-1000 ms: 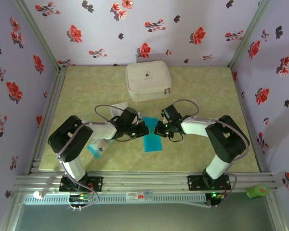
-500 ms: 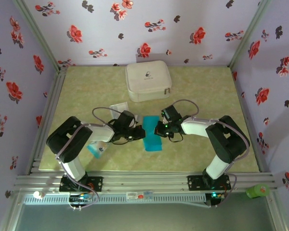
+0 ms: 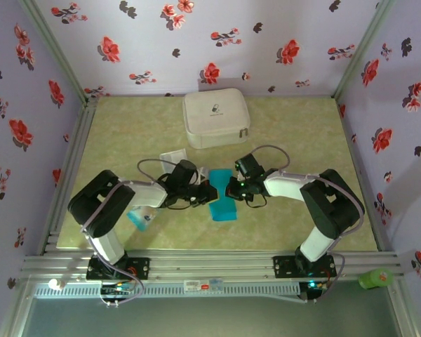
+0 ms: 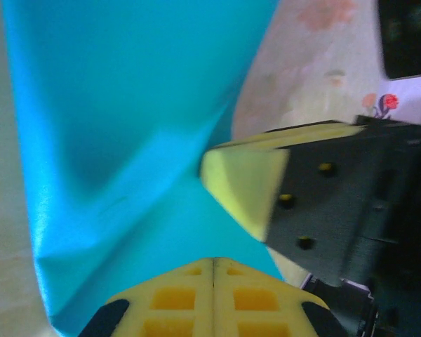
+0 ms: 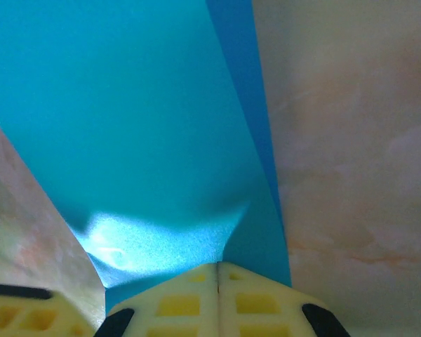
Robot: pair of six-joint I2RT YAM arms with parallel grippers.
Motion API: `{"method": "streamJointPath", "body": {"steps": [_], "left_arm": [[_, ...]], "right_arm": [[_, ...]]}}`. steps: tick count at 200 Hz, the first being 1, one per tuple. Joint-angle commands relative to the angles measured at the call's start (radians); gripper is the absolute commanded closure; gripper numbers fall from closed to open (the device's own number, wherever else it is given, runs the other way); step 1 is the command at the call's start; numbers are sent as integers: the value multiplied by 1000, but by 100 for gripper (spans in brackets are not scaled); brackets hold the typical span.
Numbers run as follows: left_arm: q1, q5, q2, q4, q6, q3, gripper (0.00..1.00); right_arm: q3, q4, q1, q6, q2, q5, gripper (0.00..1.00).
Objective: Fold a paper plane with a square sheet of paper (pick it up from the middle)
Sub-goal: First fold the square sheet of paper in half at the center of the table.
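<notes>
The square sheet of paper is bright blue and sits at the table's middle, folded into a strip, partly covered by my two grippers. My left gripper is shut at its left side, not holding it, and my right gripper pinches its right side, fingertips nearly meeting. In the left wrist view the sheet buckles upward above my shut left gripper, with a right fingertip close by. In the right wrist view the creased sheet converges into my shut right gripper. No paper plane shape shows.
A white zipped case stands at the back of the table. A small whitish translucent square lies behind the left arm, and a pale blue-and-white packet lies under its elbow. A green object rests on the front rail at right.
The left gripper has shifted slightly toward the right gripper, and the sheet between them has kept its shape. The right arm has barely moved.
</notes>
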Motion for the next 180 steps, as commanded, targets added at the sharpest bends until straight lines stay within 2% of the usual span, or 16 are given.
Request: {"method": "streamJointPath", "body": {"steps": [1, 56, 117, 160, 180], "left_arm": [[-8, 16, 45, 32, -25, -35, 100], [-7, -47, 32, -2, 20, -136, 100], [-21, -33, -116, -179, 67, -40, 100], [-32, 6, -105, -72, 18, -40, 99], [-47, 0, -81, -75, 18, -30, 99]], "right_arm": [[-36, -116, 8, 12, 8, 68, 100], [-36, -121, 10, 15, 11, 74, 100], [-35, -120, 13, 21, 16, 80, 100], [-39, -115, 15, 28, 17, 77, 100], [-43, -106, 15, 33, 16, 79, 100]]}}
